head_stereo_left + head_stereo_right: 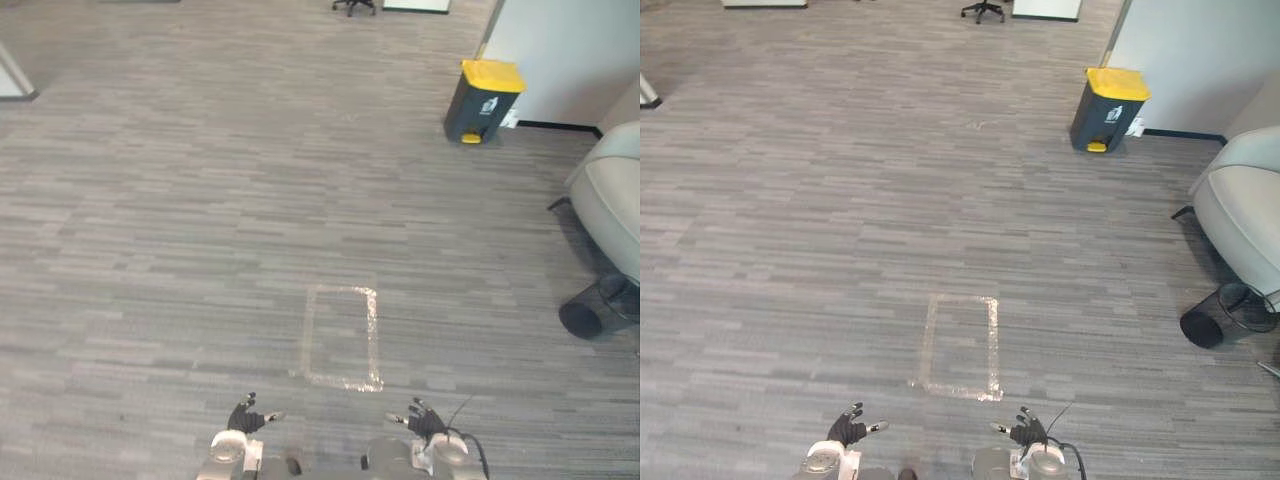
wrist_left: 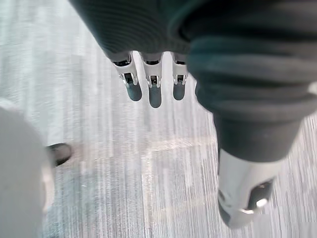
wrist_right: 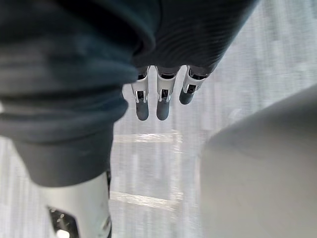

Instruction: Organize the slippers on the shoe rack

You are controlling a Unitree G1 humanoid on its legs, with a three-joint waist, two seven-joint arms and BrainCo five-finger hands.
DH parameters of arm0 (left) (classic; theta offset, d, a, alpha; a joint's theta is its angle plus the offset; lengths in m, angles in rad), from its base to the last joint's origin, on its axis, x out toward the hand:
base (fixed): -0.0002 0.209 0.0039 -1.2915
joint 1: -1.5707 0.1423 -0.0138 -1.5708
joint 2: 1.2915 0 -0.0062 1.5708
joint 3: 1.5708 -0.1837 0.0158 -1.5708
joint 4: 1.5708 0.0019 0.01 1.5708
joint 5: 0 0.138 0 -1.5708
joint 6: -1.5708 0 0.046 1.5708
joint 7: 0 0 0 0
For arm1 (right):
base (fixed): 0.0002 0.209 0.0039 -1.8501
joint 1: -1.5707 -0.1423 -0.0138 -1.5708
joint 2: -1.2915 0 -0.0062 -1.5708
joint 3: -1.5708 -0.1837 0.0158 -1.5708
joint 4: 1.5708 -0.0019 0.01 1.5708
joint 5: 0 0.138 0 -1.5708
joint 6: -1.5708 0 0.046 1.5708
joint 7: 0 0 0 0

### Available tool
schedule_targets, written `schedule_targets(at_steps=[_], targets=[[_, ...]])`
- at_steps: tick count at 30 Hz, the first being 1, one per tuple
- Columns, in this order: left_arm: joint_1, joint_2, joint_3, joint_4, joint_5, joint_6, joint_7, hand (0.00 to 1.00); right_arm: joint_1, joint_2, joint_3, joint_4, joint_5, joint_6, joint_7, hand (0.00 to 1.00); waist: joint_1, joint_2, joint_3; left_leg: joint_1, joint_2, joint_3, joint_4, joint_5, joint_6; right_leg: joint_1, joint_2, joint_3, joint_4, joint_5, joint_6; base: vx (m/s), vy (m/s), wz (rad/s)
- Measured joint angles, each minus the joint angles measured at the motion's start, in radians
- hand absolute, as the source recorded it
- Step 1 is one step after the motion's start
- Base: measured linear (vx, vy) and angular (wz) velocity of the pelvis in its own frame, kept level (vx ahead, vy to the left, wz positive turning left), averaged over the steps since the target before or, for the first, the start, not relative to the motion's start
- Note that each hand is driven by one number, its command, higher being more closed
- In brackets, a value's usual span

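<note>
Nearest, the left hand (image 1: 244,417) and the right hand (image 1: 424,420) hang low over the floor (image 1: 180,220), both empty. In the wrist views each hand's fingers (image 2: 154,91) are straight and loosely spread, the thumb held apart. Where the slippers and the shoe rack stand I cannot tell from here, so the task looks to be at its searching step. The next move probably calls for turning or walking until they come into sight. Just ahead, a rectangle of clear tape (image 1: 342,337) marks the grey striped carpet. Farther right lie a black mesh basket (image 1: 598,308) and a pale armchair (image 1: 615,195). A yellow-lidded bin (image 1: 482,102) stands against the wall, and a chair base (image 1: 354,6) lies farthest.
</note>
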Motion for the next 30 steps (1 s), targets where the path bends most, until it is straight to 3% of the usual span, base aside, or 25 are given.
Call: schedule_targets(at_steps=[1, 2, 3, 4, 5, 6, 9, 11, 12, 15, 17, 18, 20, 21, 22, 23, 26, 28, 30], targets=[[0.0, 0.0, 0.0, 0.0, 0.005, 0.001, 0.0, 0.0, -0.008, -0.001, 0.0, 0.001, 0.0, -0.003, -0.001, 0.0, -0.002, 0.004, 0.002, 0.028, 0.01, 0.012, -0.014, 0.0, 0.0, -0.017, 0.006, -0.051, -0.17, 0.025, -0.016, 0.56, -0.034, -0.22], [0.001, 0.003, -0.002, -0.002, 0.01, 0.001, 0.0, 0.0, -0.007, 0.0, 0.01, 0.001, -0.001, -0.003, -0.003, 0.0, -0.001, -0.007, -0.003, 0.05, -0.002, 0.028, -0.027, -0.005, -0.009, -0.016, 0.014, -0.082, -0.382, 0.142, -0.033, 0.48, -0.057, -0.21], [0.005, 0.005, -0.002, -0.001, 0.019, 0.001, -0.002, 0.0, 0.005, 0.004, 0.012, 0.003, 0.0, -0.002, -0.003, 0.0, -0.002, -0.032, -0.009, 0.08, -0.031, 0.025, -0.031, -0.025, -0.043, -0.015, 0.014, -0.078, -0.509, 0.321, -0.078, 0.42, -0.087, -0.26], [-0.005, -0.008, 0.003, 0.014, 0.02, 0.003, 0.001, 0.0, -0.002, -0.008, 0.006, -0.001, 0.001, -0.006, -0.002, 0.0, -0.003, -0.015, 0.002, 0.109, -0.019, 0.017, -0.032, -0.047, -0.074, -0.021, 0.029, -0.069, -0.467, 0.33, -0.106, 0.42, -0.085, -0.41], [-0.008, -0.028, 0.0, 0.018, 0.025, 0.003, -0.006, 0.0, -0.017, -0.026, 0.008, -0.001, -0.001, -0.004, -0.007, 0.0, -0.005, 0.035, 0.002, 0.115, 0.012, 0.02, -0.026, -0.043, -0.085, -0.024, 0.053, -0.071, -0.449, 0.296, -0.11, 0.42, -0.112, -0.4], [-0.014, -0.043, 0.0, 0.017, 0.03, 0.002, -0.005, 0.0, -0.018, -0.032, 0.0, -0.006, 0.0, -0.005, -0.006, 0.0, -0.01, 0.053, 0.007, 0.11, 0.017, 0.018, -0.005, -0.042, -0.086, -0.024, 0.065, -0.071, -0.446, 0.278, -0.109, 0.47, -0.121, -0.33], [-0.037, -0.063, 0.003, 0.018, 0.039, 0.001, -0.007, 0.0, -0.01, -0.029, -0.035, -0.018, 0.001, -0.001, -0.007, 0.0, -0.026, 0.064, 0.01, 0.039, 0.068, -0.023, 0.258, -0.012, -0.139, 0.043, 0.09, -0.066, -0.443, 0.202, -0.11, 0.34, -0.127, -0.06], [-0.025, -0.087, 0.021, 0.003, 0.039, 0.001, -0.008, 0.0, 0.028, -0.025, -0.02, -0.045, 0.002, 0.006, -0.013, 0.0, -0.026, 0.06, 0.012, -0.085, 0.147, -0.057, 0.643, 0.071, -0.216, 0.153, 0.12, -0.043, -0.498, 0.167, -0.118, 0.45, -0.074, -0.41], [-0.012, -0.098, 0.025, -0.013, 0.039, 0.001, -0.012, 0.0, 0.03, -0.024, -0.021, -0.04, 0.002, 0.009, -0.016, 0.0, -0.022, 0.063, 0.009, -0.164, 0.193, -0.043, 0.82, 0.037, -0.21, 0.211, 0.139, -0.008, -0.52, 0.147, -0.121, 0.43, -0.002, -0.71], [0.002, -0.114, 0.047, -0.017, 0.038, 0.002, -0.013, 0.0, 0.044, -0.022, -0.03, -0.037, 0.003, 0.011, -0.018, 0.0, -0.015, 0.044, 0.01, -0.245, 0.202, 0.005, 0.812, -0.028, -0.159, 0.275, 0.139, 0.076, -0.56, 0.135, -0.136, 0.31, 0.057, -0.81], [0.0, -0.113, 0.058, -0.03, 0.038, 0.0, -0.011, 0.0, 0.047, -0.023, -0.031, -0.033, 0.003, 0.017, -0.018, 0.0, 0.006, 0.041, 0.009, -0.293, 0.175, -0.01, 0.646, -0.063, -0.136, 0.306, 0.133, 0.17, -0.572, 0.14, -0.116, 0.37, 0.156, -1.43], [0.001, -0.112, 0.057, -0.03, 0.038, 0.0, -0.01, 0.0, 0.045, -0.02, -0.032, -0.033, 0.003, 0.018, -0.018, 0.0, 0.008, 0.038, 0.011, -0.302, 0.125, -0.089, 0.492, -0.07, -0.145, 0.324, 0.125, 0.238, -0.576, 0.134, -0.1, 0.39, 0.24, -1.56], [0.001, -0.111, 0.054, -0.028, 0.037, -0.001, -0.008, 0.0, 0.044, -0.018, -0.032, -0.031, 0.003, 0.018, -0.019, 0.0, 0.011, 0.036, 0.01, -0.309, 0.064, -0.233, 0.334, -0.066, -0.152, 0.327, 0.117, 0.307, -0.576, 0.125, -0.08, 0.26, 0.243, -1.33], [0.0, -0.111, 0.042, -0.024, 0.037, -0.002, -0.008, 0.0, 0.043, -0.02, -0.03, -0.023, 0.002, 0.017, -0.019, 0.0, 0.011, 0.045, 0.006, -0.309, 0.037, -0.351, 0.199, -0.031, -0.161, 0.324, 0.119, 0.36, -0.577, 0.118, -0.057, 0.21, 0.259, -1.38], [0.0, -0.114, 0.034, -0.016, 0.037, -0.002, -0.008, 0.0, 0.046, -0.026, -0.032, -0.022, 0.01, 0.017, -0.019, 0.0, 0.007, 0.064, -0.001, -0.312, 0.041, -0.391, 0.134, 0.047, -0.156, 0.325, 0.131, 0.395, -0.577, 0.106, -0.035, 0.27, 0.355, -1.44], [-0.007, -0.11, 0.023, -0.003, 0.037, -0.002, -0.008, 0.0, 0.046, -0.023, -0.031, -0.016, 0.012, 0.019, -0.021, 0.0, 0.008, 0.053, -0.007, -0.303, 0.039, -0.352, 0.155, 0.08, -0.144, 0.33, 0.126, 0.44, -0.568, 0.094, -0.013, 0.26, 0.352, -1.07], [-0.009, -0.061, 0.017, -0.002, 0.037, -0.001, -0.008, 0.0, 0.065, 0.016, -0.026, -0.021, 0.01, 0.017, -0.017, 0.0, 0.014, -0.006, -0.029, -0.247, 0.002, -0.226, 0.123, 0.05, -0.097, 0.307, 0.072, 0.488, -0.544, 0.079, 0.034, 0.23, 0.316, -1.08], [-0.005, -0.046, 0.017, -0.001, 0.036, 0.0, -0.006, 0.0, 0.065, 0.018, -0.023, -0.019, 0.01, 0.017, -0.016, 0.0, 0.019, -0.015, -0.033, -0.225, -0.008, -0.154, 0.114, 0.034, -0.074, 0.271, 0.057, 0.495, -0.501, 0.08, 0.058, 0.13, 0.241, -0.99], [0.002, -0.037, 0.018, -0.002, 0.035, 0.001, -0.003, 0.0, 0.057, 0.014, -0.022, -0.018, 0.006, 0.016, -0.015, 0.0, 0.027, -0.012, -0.029, -0.187, -0.009, -0.072, 0.082, 0.033, -0.072, 0.207, 0.048, 0.404, -0.413, 0.087, 0.097, 0.09, 0.175, -0.99]])
